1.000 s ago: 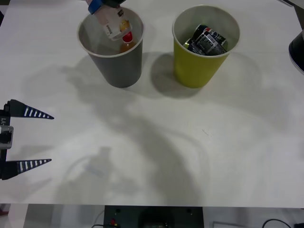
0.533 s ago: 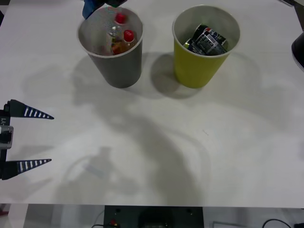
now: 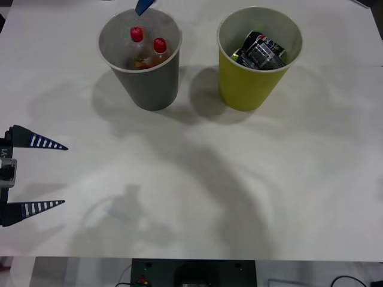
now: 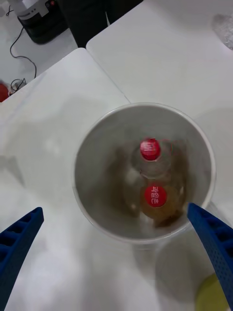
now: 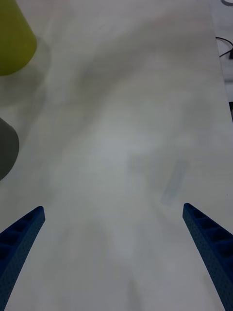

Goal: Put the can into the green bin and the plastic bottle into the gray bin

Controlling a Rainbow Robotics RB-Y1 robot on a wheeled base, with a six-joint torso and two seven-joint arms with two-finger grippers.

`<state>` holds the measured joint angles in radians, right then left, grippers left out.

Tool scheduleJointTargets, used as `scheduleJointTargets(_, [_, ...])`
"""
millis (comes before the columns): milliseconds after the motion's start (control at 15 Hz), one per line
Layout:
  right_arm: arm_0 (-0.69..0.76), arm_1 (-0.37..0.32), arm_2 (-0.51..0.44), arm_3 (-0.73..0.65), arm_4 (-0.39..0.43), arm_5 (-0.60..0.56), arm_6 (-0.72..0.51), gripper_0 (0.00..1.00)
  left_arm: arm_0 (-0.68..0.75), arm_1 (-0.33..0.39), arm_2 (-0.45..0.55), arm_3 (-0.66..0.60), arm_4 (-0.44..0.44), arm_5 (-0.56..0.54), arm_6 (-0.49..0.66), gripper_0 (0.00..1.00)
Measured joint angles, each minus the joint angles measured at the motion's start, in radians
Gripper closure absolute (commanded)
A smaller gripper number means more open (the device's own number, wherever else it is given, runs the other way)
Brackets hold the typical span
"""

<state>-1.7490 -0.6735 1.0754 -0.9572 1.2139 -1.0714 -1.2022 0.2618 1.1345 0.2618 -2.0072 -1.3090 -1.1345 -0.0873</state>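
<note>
The gray bin (image 3: 143, 84) stands at the back left of the white table. Two red-capped bottles stand inside it. The plastic bottle (image 3: 137, 34) (image 4: 150, 151) is the clear one, next to the amber-filled bottle (image 3: 160, 46) (image 4: 155, 196). My right gripper (image 4: 115, 210) hovers open above the bin with nothing between its fingers; one blue fingertip (image 3: 143, 6) pokes in at the table's far edge. To the right stands the green bin (image 3: 248, 84) (image 4: 213, 294) with a dark can (image 3: 261, 51) lying in it. My left gripper (image 3: 63, 175) (image 5: 112, 208) waits open at the near left.
The left wrist view shows the green bin's wall (image 5: 12, 39) and the gray bin's side (image 5: 6, 150) off to one side, with bare table (image 5: 121, 121) ahead. A second table (image 4: 170, 43) and a dark device with cables on the floor (image 4: 39, 22) lie beyond.
The plastic bottle, held tilted over the gray bin a second ago, has dropped in and stands inside. The right gripper has opened and pulled back. The left arm stayed still.
</note>
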Motion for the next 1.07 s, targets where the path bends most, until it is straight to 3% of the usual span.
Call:
scheduleJointTargets(533, [0.117, -0.28, -0.024, -0.267, -0.129, -0.024, 0.097, 0.0, 0.0, 0.0, 0.0, 0.0, 0.0, 0.0, 0.0, 0.02])
scheduleJointTargets(867, [0.297, -0.429, -0.173, -0.461, -0.129, -0.047, 0.156, 0.0, 0.0, 0.0, 0.0, 0.0, 0.0, 0.0, 0.0, 0.02])
scheduleJointTargets(1067, [0.454, -0.486, -0.329, -0.527, -0.127, -0.123, 0.282, 0.0, 0.0, 0.0, 0.0, 0.0, 0.0, 0.0, 0.0, 0.02])
